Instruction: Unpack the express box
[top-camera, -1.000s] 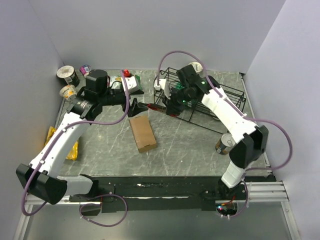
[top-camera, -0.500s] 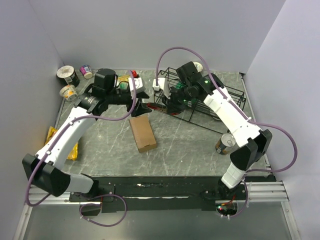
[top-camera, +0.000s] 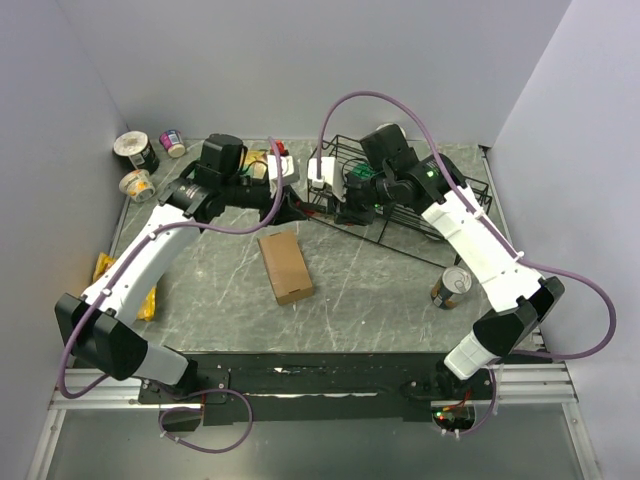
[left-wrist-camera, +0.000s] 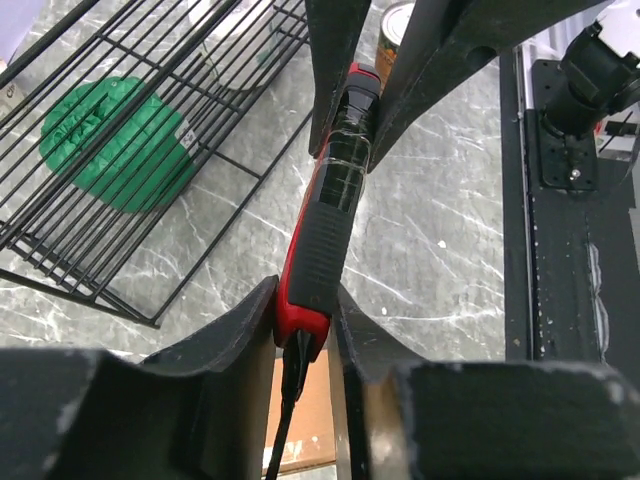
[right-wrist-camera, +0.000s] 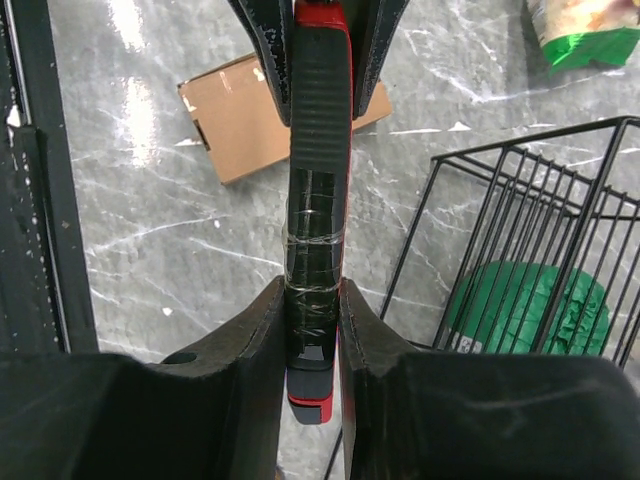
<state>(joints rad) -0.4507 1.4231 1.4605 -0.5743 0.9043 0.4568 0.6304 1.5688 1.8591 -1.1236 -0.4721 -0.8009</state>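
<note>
The express box (top-camera: 284, 266), a flat brown carton, lies closed on the marble table's middle, also seen in the right wrist view (right-wrist-camera: 250, 130). Above and behind it a red and black utility knife (right-wrist-camera: 318, 200) hangs in the air between both grippers. My right gripper (right-wrist-camera: 312, 330) is shut on the knife's black taped end. My left gripper (left-wrist-camera: 305, 320) is shut on the red end (left-wrist-camera: 300, 305), where a black cord hangs down. In the top view the left gripper (top-camera: 290, 208) and right gripper (top-camera: 335, 208) face each other closely.
A black wire basket (top-camera: 420, 200) with a green item (left-wrist-camera: 120, 145) stands behind the right gripper. A can (top-camera: 452, 285) stands at the right. Cups (top-camera: 135, 150) sit at the back left, a yellow bag (top-camera: 105, 270) lies at the left edge.
My left arm has swung right toward the right gripper and its jaws have closed on the knife's red end. The right gripper has kept its hold and shifted slightly back.
</note>
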